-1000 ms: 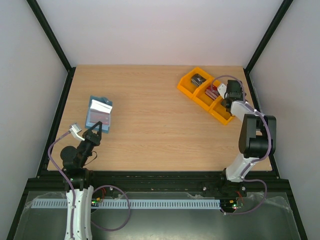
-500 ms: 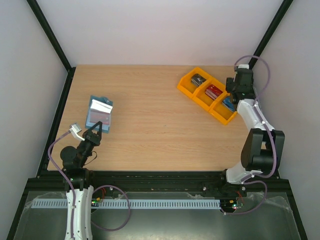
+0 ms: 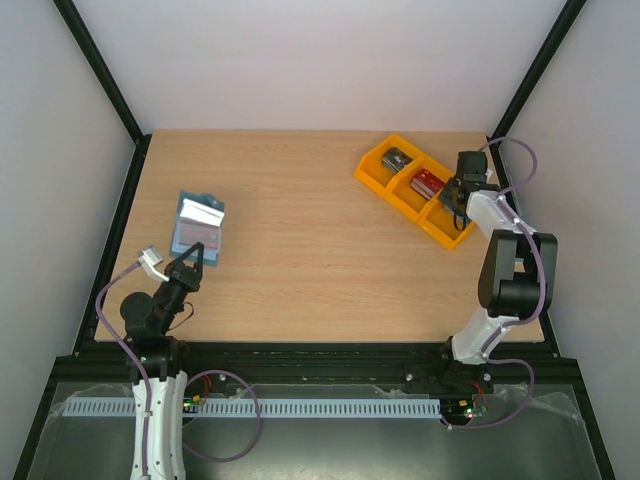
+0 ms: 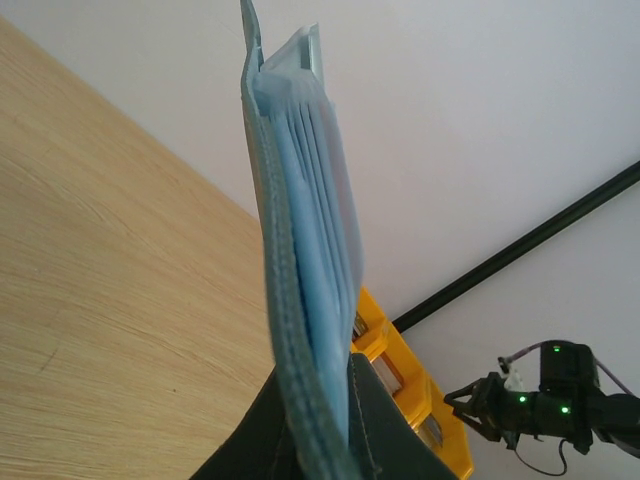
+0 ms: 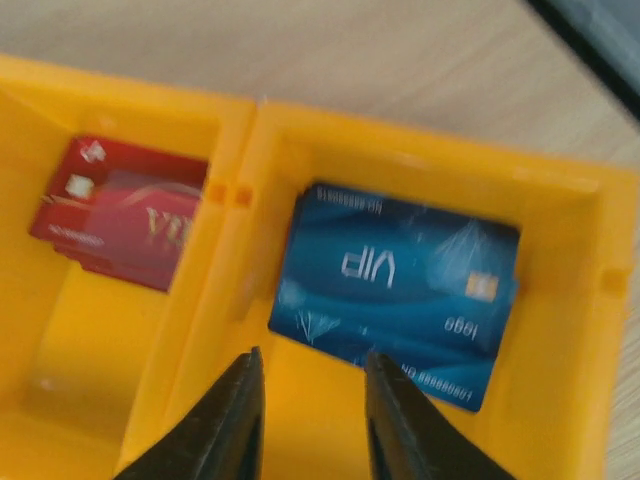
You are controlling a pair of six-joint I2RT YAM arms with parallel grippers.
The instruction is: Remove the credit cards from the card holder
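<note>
The right wrist view was blurred, but the red card [image 5: 125, 210] and the blue card [image 5: 395, 285] each visibly topped a stack. The left wrist view cut its own fingers off at the bottom edge. One orange tray [image 3: 372, 165] with three compartments held a dark grey card [image 3: 398, 158], the red and the blue, one colour per compartment. The left tool [image 3: 194, 256] pinched the near edge of the card holder [image 3: 197, 225] at the left of the tabletop [image 3: 310, 250]. The right tool [image 5: 310, 365] hung narrowly spread over the blue card, gripping nothing.
</note>
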